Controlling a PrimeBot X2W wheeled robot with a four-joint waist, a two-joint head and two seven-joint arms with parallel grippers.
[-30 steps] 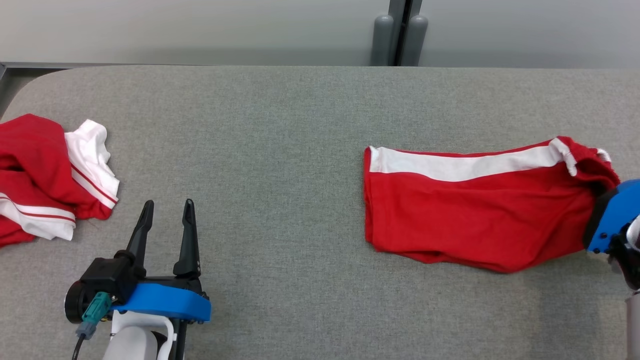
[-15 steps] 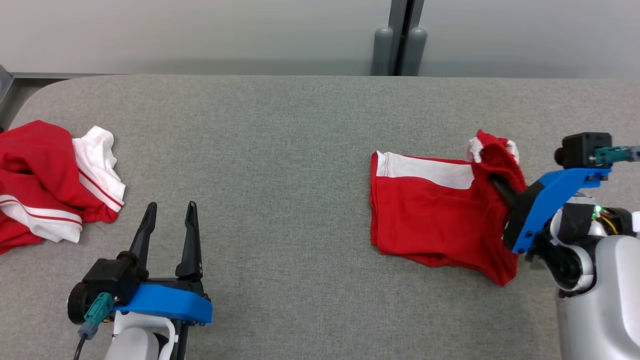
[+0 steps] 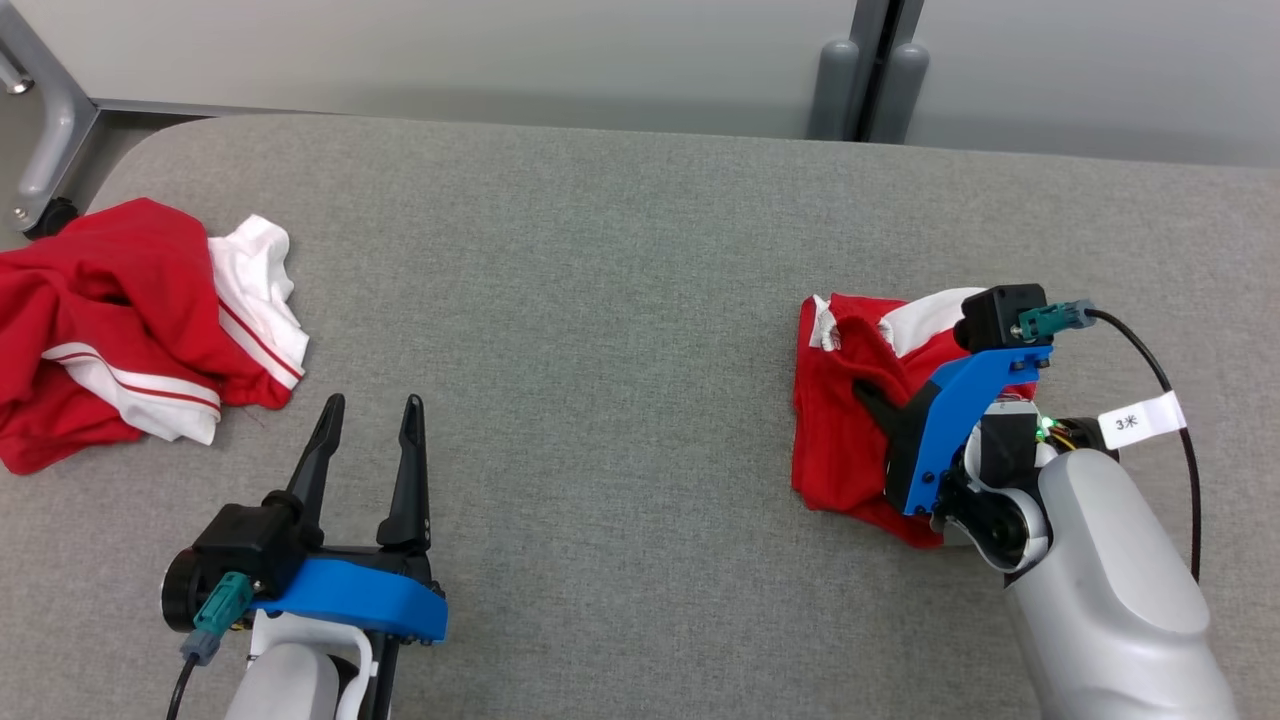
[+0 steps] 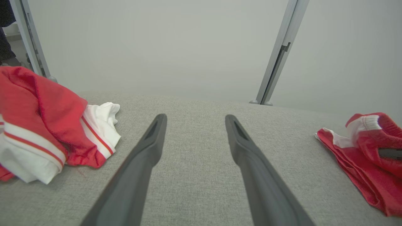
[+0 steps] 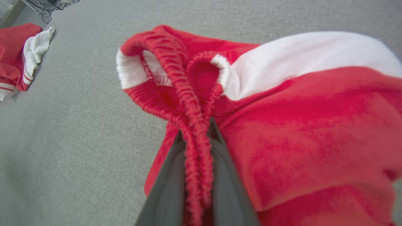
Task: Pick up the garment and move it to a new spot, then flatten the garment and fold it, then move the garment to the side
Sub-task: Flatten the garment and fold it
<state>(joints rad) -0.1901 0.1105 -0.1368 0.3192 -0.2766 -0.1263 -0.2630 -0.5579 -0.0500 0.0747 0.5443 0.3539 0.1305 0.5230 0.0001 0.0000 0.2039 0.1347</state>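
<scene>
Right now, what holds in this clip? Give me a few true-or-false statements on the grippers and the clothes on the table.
1. The right gripper is shut on the elastic waistband of the red shorts. True.
2. The left gripper holds a corner of the shorts. False: it is open above the bare table, touching no cloth.
3. A crumpled red-and-white garment lies near the table's left end. True.
4. The shorts lie spread flat. False: they are bunched up, with the gripped end lifted and doubled over.
</scene>
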